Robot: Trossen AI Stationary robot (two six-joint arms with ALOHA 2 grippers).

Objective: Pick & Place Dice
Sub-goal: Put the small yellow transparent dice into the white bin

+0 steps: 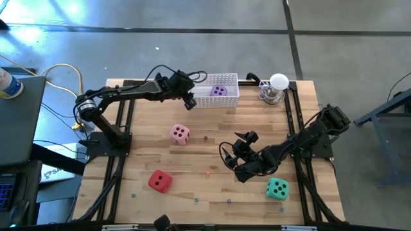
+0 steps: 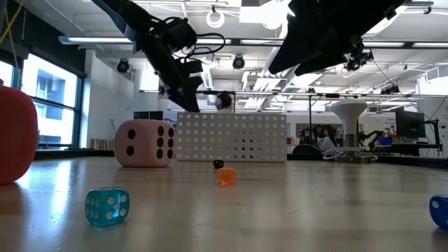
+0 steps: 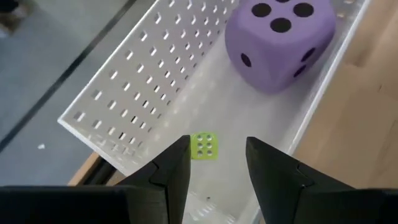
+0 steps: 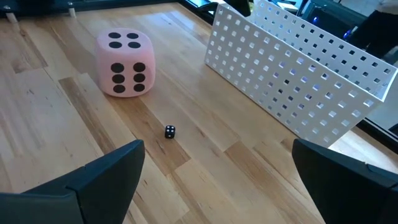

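Note:
The purple die (image 3: 280, 40) lies in the white perforated basket (image 1: 215, 96) at the table's far edge. My left gripper (image 3: 217, 155) hovers open over the basket's left end, above a small yellow-green die (image 3: 203, 146) on the basket floor. The pink die (image 4: 124, 64), with dark pips, rests on the table's middle. The red die (image 1: 160, 181) sits near the near-left edge and the teal-green die (image 1: 277, 188) near the near-right. My right gripper (image 4: 217, 180) is wide open, raised over the table's middle right and pointing toward the pink die and the basket.
Small dice lie scattered on the wood: a black one (image 4: 170, 131), an orange one (image 2: 227, 176), a clear blue one (image 2: 107, 206), and others along the near edge. A white mushroom-shaped object (image 1: 277, 88) stands at the far right corner. Dark frame rails (image 1: 119, 128) run along both sides.

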